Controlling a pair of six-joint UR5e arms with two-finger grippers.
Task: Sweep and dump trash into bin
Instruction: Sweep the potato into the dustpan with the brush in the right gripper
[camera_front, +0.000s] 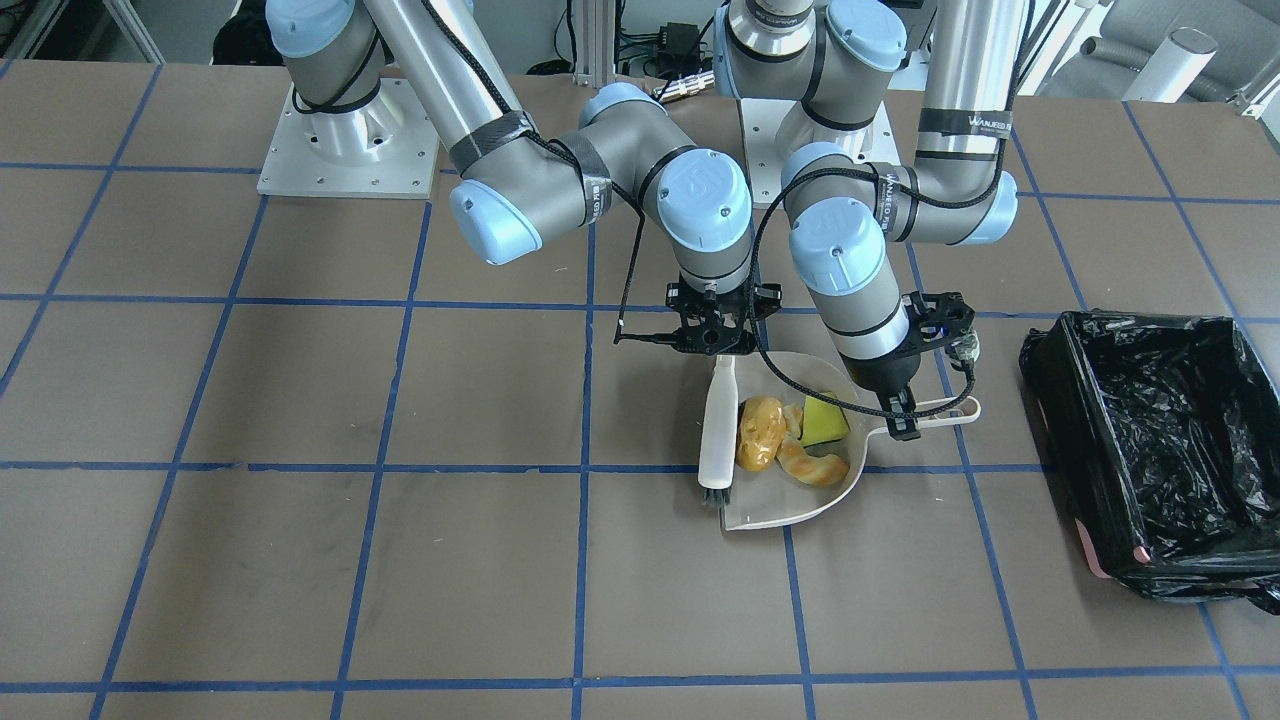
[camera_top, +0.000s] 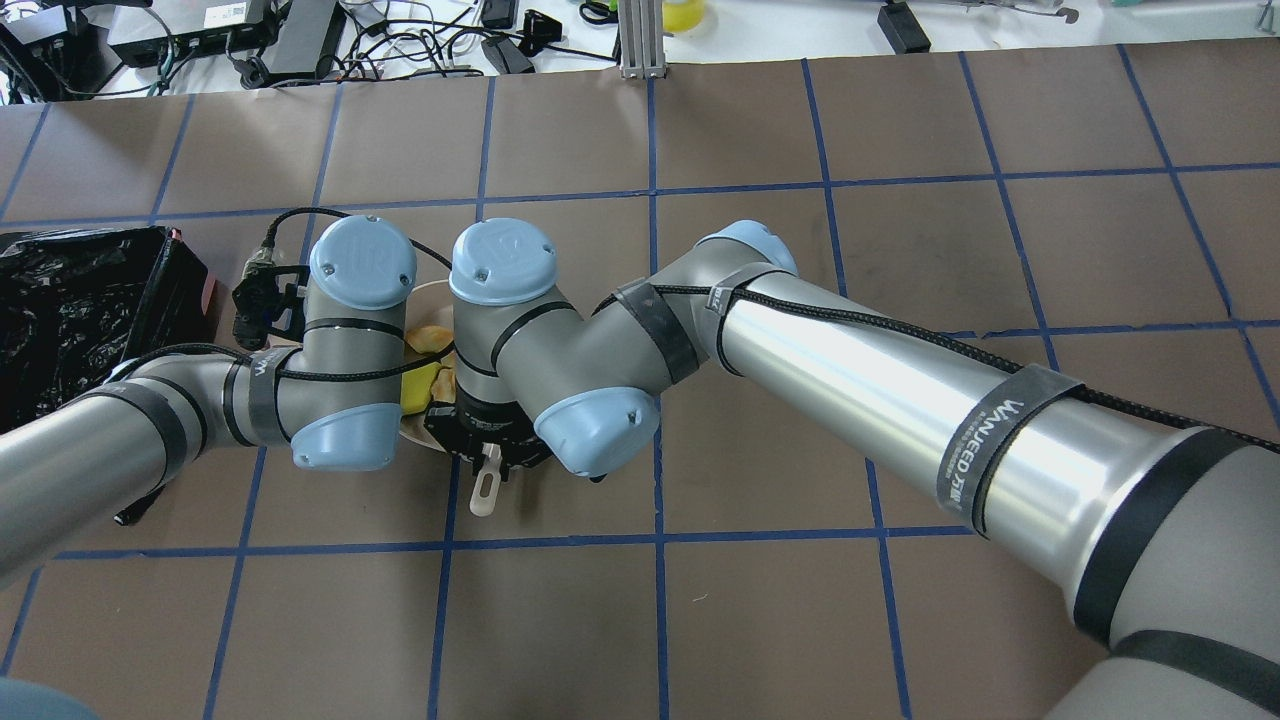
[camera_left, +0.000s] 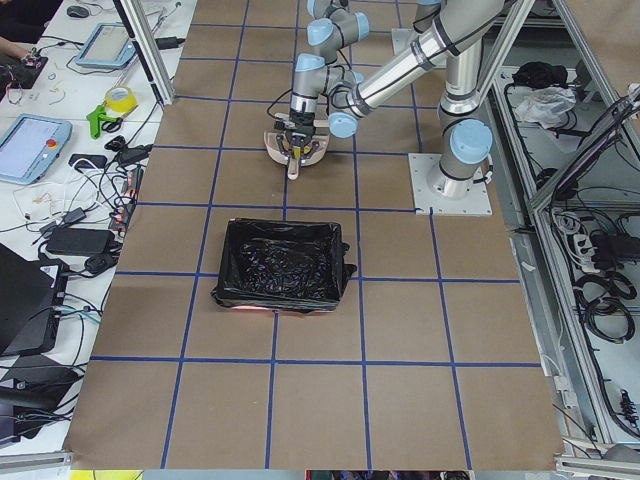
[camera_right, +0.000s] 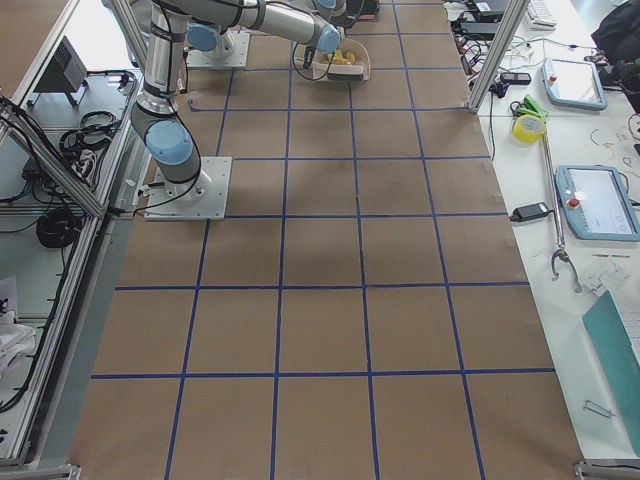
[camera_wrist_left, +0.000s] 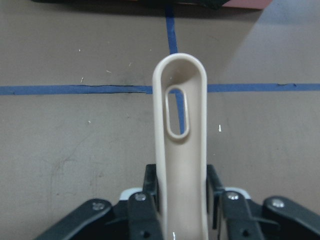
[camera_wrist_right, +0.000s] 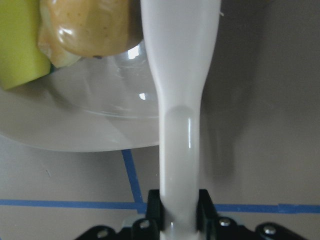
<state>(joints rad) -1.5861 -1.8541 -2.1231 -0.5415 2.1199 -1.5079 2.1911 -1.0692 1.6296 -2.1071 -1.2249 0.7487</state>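
The beige dustpan (camera_front: 778, 505) rests on the table and holds all three pieces of trash: an amber lumpy oval (camera_front: 760, 432), a tan half-ring (camera_front: 812, 466) and a yellow wedge (camera_front: 826, 420). My left gripper (camera_front: 902, 412) is shut on the dustpan's handle (camera_wrist_left: 179, 115). My right gripper (camera_front: 716, 345) is shut on the handle of the white brush (camera_front: 718, 430), which lies along the pan's open edge beside the amber piece (camera_wrist_right: 90, 30). The bin (camera_front: 1046, 392), lined with black plastic, stands on my left side, apart from the pan.
The brown table has a blue tape grid. The bin's pink corner (camera_front: 1102, 562) shows at its near side. My two forearms are crowded together over the pan (camera_top: 430, 300). Cables and devices lie beyond the table's far edge (camera_top: 300, 40).
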